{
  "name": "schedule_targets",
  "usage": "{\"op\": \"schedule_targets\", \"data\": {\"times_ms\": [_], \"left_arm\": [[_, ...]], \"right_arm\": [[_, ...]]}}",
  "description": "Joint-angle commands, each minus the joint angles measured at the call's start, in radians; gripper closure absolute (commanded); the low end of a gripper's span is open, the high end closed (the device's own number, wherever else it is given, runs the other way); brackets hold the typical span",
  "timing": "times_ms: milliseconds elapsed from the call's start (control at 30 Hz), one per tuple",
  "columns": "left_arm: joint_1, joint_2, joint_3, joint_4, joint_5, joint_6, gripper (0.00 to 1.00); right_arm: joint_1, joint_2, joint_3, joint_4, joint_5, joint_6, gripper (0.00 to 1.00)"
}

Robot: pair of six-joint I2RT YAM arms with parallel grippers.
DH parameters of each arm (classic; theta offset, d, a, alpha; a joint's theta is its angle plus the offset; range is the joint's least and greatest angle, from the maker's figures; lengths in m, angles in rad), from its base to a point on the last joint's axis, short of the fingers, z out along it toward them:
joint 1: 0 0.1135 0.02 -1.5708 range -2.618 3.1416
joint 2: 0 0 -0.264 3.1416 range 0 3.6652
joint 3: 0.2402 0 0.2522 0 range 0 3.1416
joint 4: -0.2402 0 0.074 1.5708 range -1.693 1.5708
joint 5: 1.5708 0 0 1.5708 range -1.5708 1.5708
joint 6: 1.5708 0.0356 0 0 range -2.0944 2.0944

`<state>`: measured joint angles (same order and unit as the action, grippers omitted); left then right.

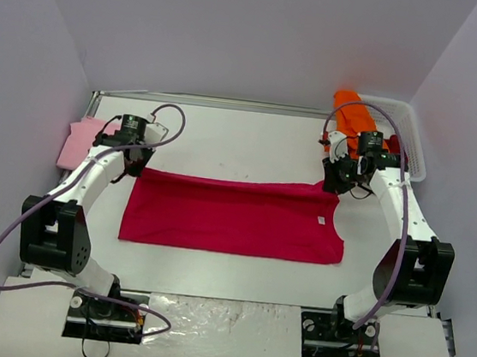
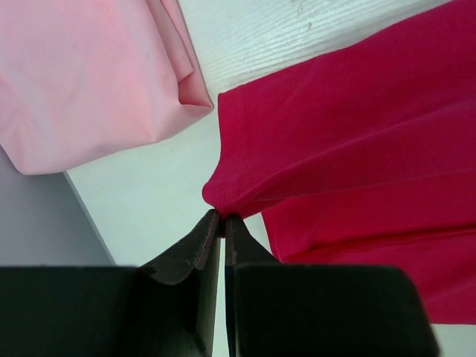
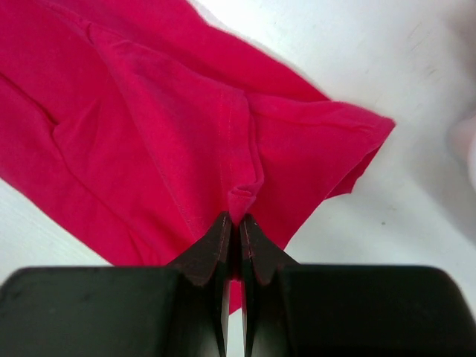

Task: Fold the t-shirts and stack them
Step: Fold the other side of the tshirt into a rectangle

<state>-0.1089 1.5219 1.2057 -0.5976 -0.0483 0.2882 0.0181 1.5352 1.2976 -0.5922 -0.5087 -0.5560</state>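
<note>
The crimson-magenta t-shirt lies folded into a long band across the middle of the table. My left gripper is shut on its far left corner. My right gripper is shut on a pinch of cloth at its far right corner. The pale pink t-shirt lies folded at the table's left edge, and shows in the left wrist view. The bright orange t-shirt hangs over the white mesh basket's rim. A bit of dark red cloth shows inside the basket.
The basket stands at the far right corner, close behind my right arm. Grey walls close in the table on the left, back and right. White table surface runs in front of the crimson shirt, toward the arm bases.
</note>
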Motion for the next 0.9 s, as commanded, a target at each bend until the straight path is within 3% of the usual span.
{"op": "schedule_targets", "data": {"times_ms": [0, 867], "left_arm": [[0.006, -0.069, -0.015, 0.010, 0.002, 0.009, 0.98], [-0.009, -0.138, -0.179, 0.021, 0.048, 0.003, 0.98]], "right_arm": [[-0.009, -0.055, -0.047, -0.041, -0.024, -0.025, 1.00], [-0.014, -0.064, -0.195, -0.038, -0.040, -0.055, 1.00]]}}
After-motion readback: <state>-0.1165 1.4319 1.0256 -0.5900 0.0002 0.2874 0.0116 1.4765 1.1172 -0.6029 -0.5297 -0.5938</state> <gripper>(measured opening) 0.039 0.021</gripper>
